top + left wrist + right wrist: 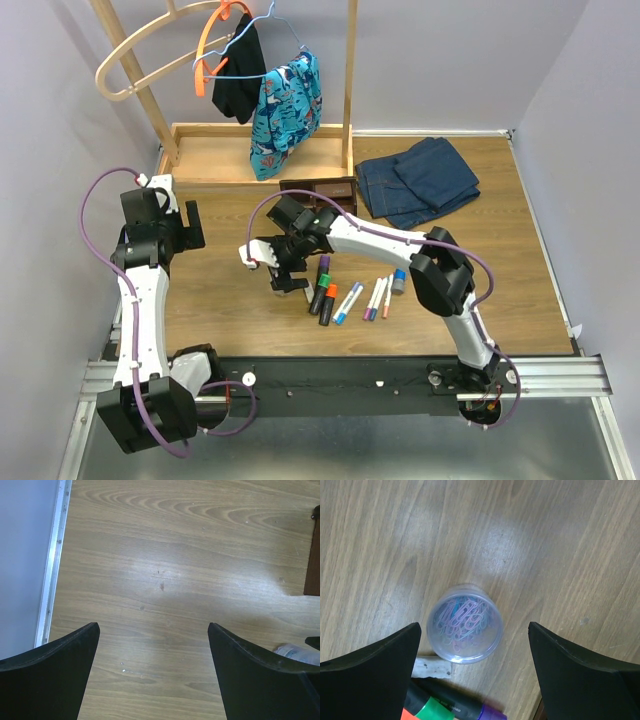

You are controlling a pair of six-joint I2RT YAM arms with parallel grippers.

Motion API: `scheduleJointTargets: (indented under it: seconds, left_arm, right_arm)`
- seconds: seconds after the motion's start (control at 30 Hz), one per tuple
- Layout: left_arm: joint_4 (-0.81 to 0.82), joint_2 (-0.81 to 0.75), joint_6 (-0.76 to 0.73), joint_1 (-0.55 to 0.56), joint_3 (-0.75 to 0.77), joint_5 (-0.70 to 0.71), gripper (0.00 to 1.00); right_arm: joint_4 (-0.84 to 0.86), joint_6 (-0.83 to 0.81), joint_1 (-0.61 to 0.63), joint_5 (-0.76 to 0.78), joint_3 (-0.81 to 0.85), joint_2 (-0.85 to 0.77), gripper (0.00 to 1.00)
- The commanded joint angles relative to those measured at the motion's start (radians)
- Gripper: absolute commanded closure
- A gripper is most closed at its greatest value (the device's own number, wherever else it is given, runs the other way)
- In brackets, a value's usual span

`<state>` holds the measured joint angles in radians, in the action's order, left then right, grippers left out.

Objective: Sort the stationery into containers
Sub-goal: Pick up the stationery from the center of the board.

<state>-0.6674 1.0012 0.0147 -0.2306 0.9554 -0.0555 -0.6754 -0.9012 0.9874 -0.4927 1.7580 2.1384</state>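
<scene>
My right gripper (280,272) (474,625) is open and hovers over a clear round tub (465,630) of coloured paper clips. The tub stands between the fingers, nearer the left one, and touches neither. A small white eraser (434,666) lies beside the tub. Next to it lie thick markers: orange, green (437,711) and purple (324,267). Thin white pens (372,298) and a blue-capped grey bottle (398,282) lie to their right. The dark brown organiser (322,188) sits behind the right arm, partly hidden. My left gripper (190,228) (152,625) is open and empty over bare table.
Folded blue jeans (420,180) lie at the back right. A pale wooden tray (215,152) with tall posts stands at the back, with hangers and clothes (285,100) above it. The organiser's dark edge (312,575) shows at the right of the left wrist view.
</scene>
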Motion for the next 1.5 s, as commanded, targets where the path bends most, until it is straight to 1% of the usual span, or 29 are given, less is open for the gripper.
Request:
scheduleJointTargets:
  seconds: [0.0,0.03,0.17,0.23,0.4,0.43,0.67,0.73,0.9,0.93,1.03,1.23,1.33,1.47]
  left_arm:
    - [0.011,0.005,0.028,0.005,0.020,0.010,0.01]
    - [0.009,0.005,0.030,0.004,0.020,0.008,0.01]
    - [0.006,0.005,0.025,0.004,0.016,0.016,0.01]
    - [0.005,0.007,0.024,0.004,0.016,0.017,0.01]
    - [0.011,0.013,0.028,0.004,0.013,0.011,0.01]
    - [0.014,0.013,0.030,0.002,0.011,0.011,0.01]
    - [0.022,0.017,0.034,0.004,0.006,0.000,0.01]
    - [0.022,0.016,0.034,0.004,0.002,-0.003,0.01]
    - [0.020,0.010,0.028,0.004,0.002,-0.017,0.01]
    - [0.019,0.010,0.019,0.004,0.002,-0.042,0.01]
    - [0.022,0.008,0.016,0.010,-0.004,-0.072,0.01]
    - [0.026,0.030,0.011,0.011,0.000,-0.118,0.01]
    - [0.032,0.042,0.005,0.013,0.009,-0.136,0.01]
    - [0.038,0.066,0.005,0.013,0.035,-0.153,0.01]
  right_arm:
    - [-0.030,0.002,0.005,0.009,0.057,0.049,0.07]
    - [-0.053,-0.002,0.005,0.009,0.063,0.057,0.09]
    - [-0.065,-0.008,0.005,-0.003,0.072,0.068,0.12]
    - [-0.078,-0.010,0.005,-0.004,0.074,0.072,0.15]
    - [-0.093,-0.018,0.005,0.005,0.064,0.071,0.16]
    - [-0.095,-0.019,0.004,0.006,0.063,0.071,0.20]
    - [-0.082,0.005,0.005,0.003,0.063,0.060,0.36]
    - [-0.064,0.028,0.005,0.006,0.060,0.049,0.39]
    - [-0.062,0.068,0.005,0.031,0.069,0.005,0.42]
    - [-0.064,0.082,0.004,0.036,0.067,-0.011,0.43]
    - [-0.059,0.142,0.004,0.060,0.060,-0.081,0.43]
    - [-0.070,0.197,-0.003,0.126,0.015,-0.222,0.44]
    - [-0.093,0.235,-0.027,0.149,0.017,-0.271,0.45]
    - [-0.113,0.272,-0.101,0.192,0.038,-0.308,0.45]
